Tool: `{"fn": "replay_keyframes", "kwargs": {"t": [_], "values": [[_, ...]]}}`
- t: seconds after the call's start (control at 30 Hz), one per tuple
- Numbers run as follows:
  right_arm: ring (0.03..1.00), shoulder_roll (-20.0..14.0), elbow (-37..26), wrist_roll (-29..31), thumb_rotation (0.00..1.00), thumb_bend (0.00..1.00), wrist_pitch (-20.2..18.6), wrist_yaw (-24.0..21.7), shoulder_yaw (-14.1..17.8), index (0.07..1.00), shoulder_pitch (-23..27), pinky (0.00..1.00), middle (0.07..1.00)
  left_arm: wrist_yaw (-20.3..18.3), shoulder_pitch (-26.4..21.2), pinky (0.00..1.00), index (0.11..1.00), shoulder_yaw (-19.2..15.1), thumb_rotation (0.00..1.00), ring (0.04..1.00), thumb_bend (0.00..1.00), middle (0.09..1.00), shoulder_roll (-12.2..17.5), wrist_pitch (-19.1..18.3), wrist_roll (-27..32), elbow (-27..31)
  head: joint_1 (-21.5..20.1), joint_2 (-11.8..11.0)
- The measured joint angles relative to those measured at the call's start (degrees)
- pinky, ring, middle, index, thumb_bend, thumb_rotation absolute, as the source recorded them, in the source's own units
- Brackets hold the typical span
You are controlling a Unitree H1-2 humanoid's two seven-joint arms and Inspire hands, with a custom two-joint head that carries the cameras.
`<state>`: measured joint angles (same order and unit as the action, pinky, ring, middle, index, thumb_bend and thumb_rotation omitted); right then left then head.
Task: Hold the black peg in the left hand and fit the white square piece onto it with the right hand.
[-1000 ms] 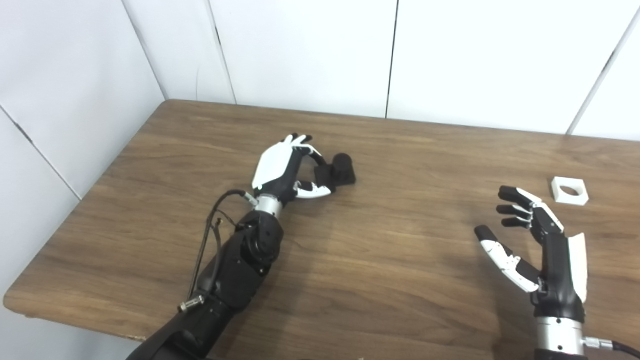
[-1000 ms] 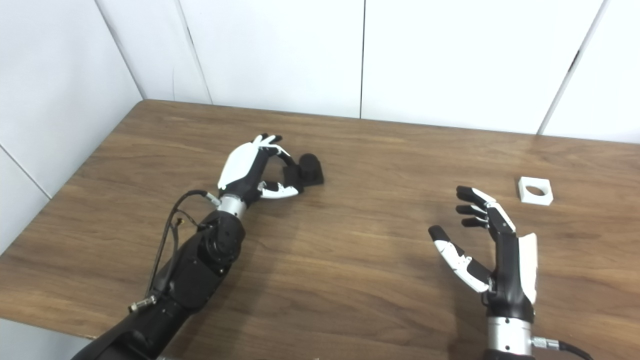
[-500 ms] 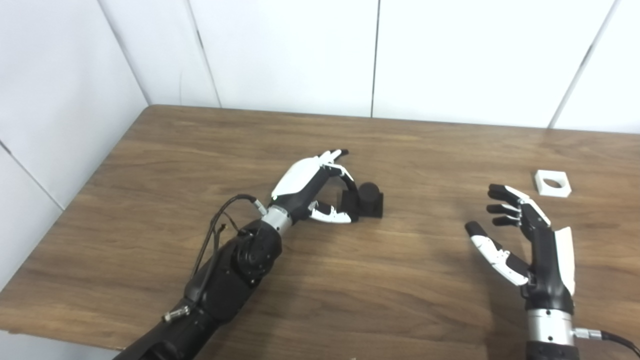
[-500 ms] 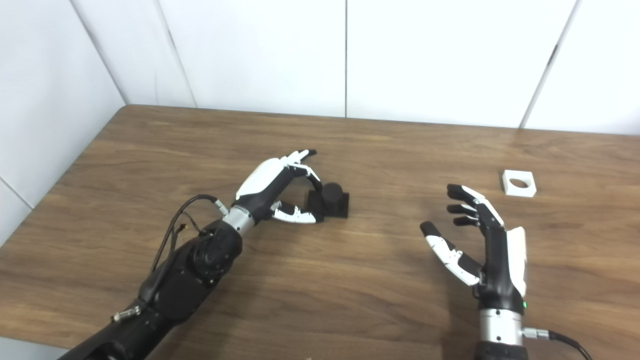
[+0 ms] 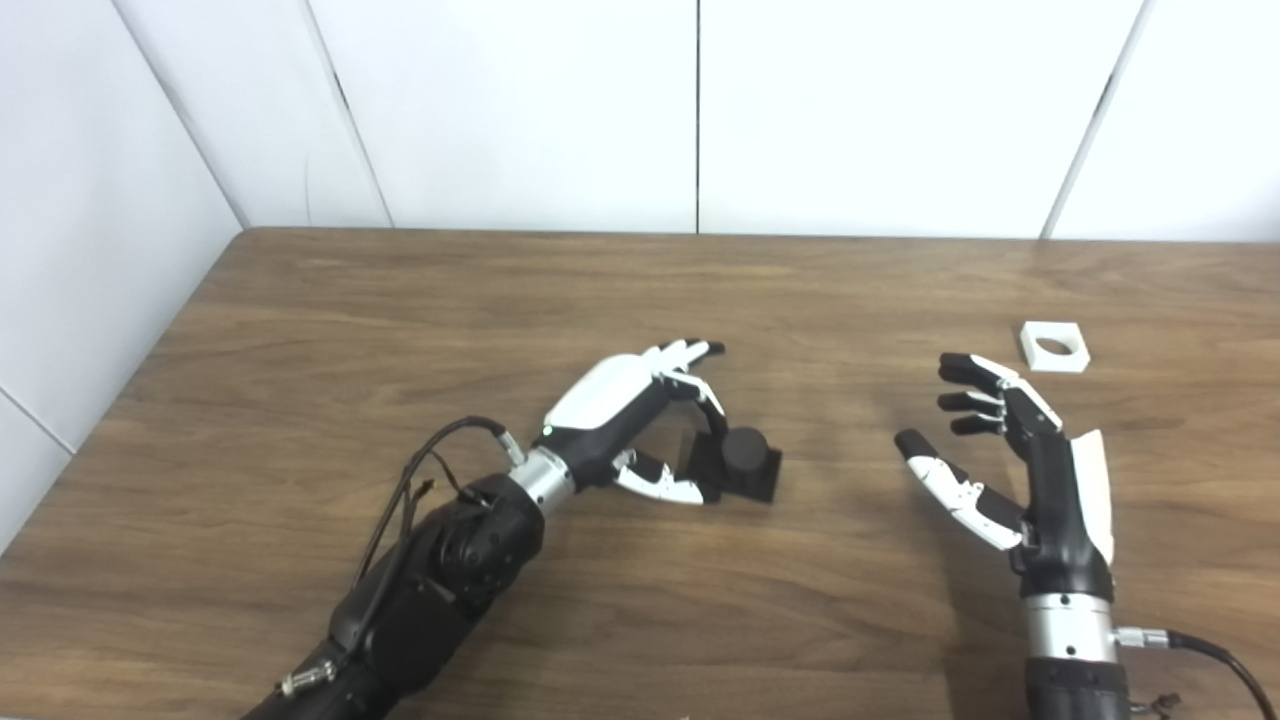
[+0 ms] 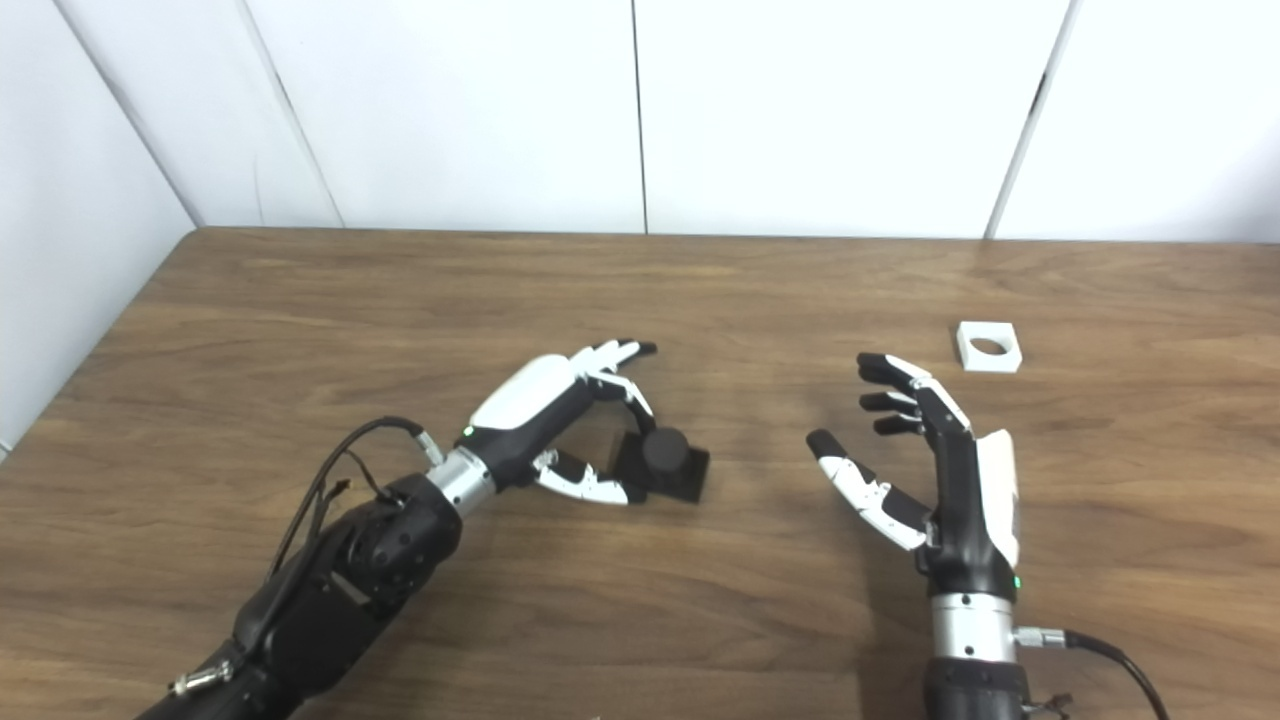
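Contact is seen between the left hand (image 5: pixel 625 415) and the black peg on its square black base (image 5: pixel 742 462), which rests on the brown wood-grain surface (image 5: pixel 300 400) near the centre of the scene. The fingers (image 5: pixel 700 385) are curled over the base's near-left edge and the thumb is set low against its side; whether a firm grip has been made cannot be told, and the base appears not yet lifted. The peg stands upright, presumably kept so to present its round top for the fitting.

The right hand (image 5: pixel 1010 465) is held wide, palm turned inward, holding nothing, at about 3 o'clock from the peg. The white square plastic piece with a round hole (image 5: pixel 1054 346) lies flat, untouched, at roughly 1 o'clock from the right hand and well apart from the peg. Pickup of the piece is judged to be outstanding.
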<state>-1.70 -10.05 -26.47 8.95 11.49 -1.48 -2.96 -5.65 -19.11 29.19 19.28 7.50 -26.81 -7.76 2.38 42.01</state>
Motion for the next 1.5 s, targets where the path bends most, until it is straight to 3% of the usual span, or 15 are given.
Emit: {"fn": "replay_keyframes", "kwargs": {"t": [0.07, 0.17, 0.6, 0.8, 0.93, 1.13, 1.23, 1.3, 1.5], "values": [[0.656, -0.01, -0.11, -0.02, 0.43, 0.56, -0.07, 0.04, 0.17, 0.743, 0.0, 0.56, 0.741, -0.52, 0.29, 1.0, 0.587, 0.61, 0.37, 1.0, 0.86, 0.978, 0.24, -0.01, -0.92, 1.15, -0.35, 0.09], [0.657, 0.0, -0.17, -0.03, 0.41, 0.56, -0.07, 0.06, 0.27, 0.743, 0.0, 0.56, 0.741, -2.2, 1.02, 1.0, 0.613, 1.7, 0.37, 1.0, 0.92, 0.976, 1.18, -0.02, -3.04, 2.34, -1.05, 0.26], [0.662, 0.12, -1.32, 0.24, 0.38, 0.56, -0.17, 0.07, 0.22, 0.742, -0.08, 0.57, 0.745, -1.45, 1.98, 1.0, 0.615, 1.79, 0.23, 1.0, 0.92, 0.977, 1.2, 1.07, -9.72, 3.33, -1.67, 0.7], [0.66, 0.17, -1.4, 0.24, 0.38, 0.56, -0.56, 0.07, 0.23, 0.742, -0.17, 0.57, 0.744, -0.38, 2.25, 1.0, 0.608, 1.54, 0.23, 1.0, 0.91, 0.979, 0.78, 1.67, -10.98, 3.3, -1.93, 0.62], [0.669, 0.15, -1.4, 0.27, 0.39, 0.56, -0.76, 0.1, 0.3, 0.74, -0.16, 0.57, 0.747, -0.18, 2.3, 1.0, 0.604, 1.26, 0.25, 1.0, 0.89, 0.981, 0.61, 1.99, -11.32, 3.04, -4.22, -0.44], [0.664, -0.94, -1.75, -1.24, 0.38, 0.62, -2.35, 0.02, 2.59, 0.73, 0.54, 0.57, 0.739, -0.09, 2.57, 1.0, 0.599, 0.81, 0.25, 1.0, 0.89, 0.976, 0.59, 2.03, -11.74, 2.92, -6.24, -0.96], [0.683, -5.49, -1.71, -2.2, 0.35, 0.64, -4.38, -0.82, 5.39, 0.73, 2.28, 0.58, 0.74, -0.02, 2.68, 1.0, 0.597, 0.58, 0.24, 1.0, 0.9, 0.976, 0.49, 2.06, -11.73, 2.75, -6.16, -1.14], [0.698, -10.68, -1.54, -3.16, 0.36, 0.65, -6.21, -1.81, 7.66, 0.73, 4.55, 0.59, 0.745, 0.2, 2.75, 1.0, 0.597, 0.34, 0.25, 1.0, 0.9, 0.979, 0.47, 2.14, -11.73, 2.61, -6.24, -1.23], [0.764, -19.76, 3.22, -6.3, 0.37, 0.69, -7.96, -3.74, 8.23, 0.728, 10.07, 0.64, 0.793, 0.51, 2.71, 1.0, 0.591, 0.18, 0.27, 1.0, 0.9, 0.976, 0.27, 2.44, -11.73, 2.13, -7.65, -2.02]]}}
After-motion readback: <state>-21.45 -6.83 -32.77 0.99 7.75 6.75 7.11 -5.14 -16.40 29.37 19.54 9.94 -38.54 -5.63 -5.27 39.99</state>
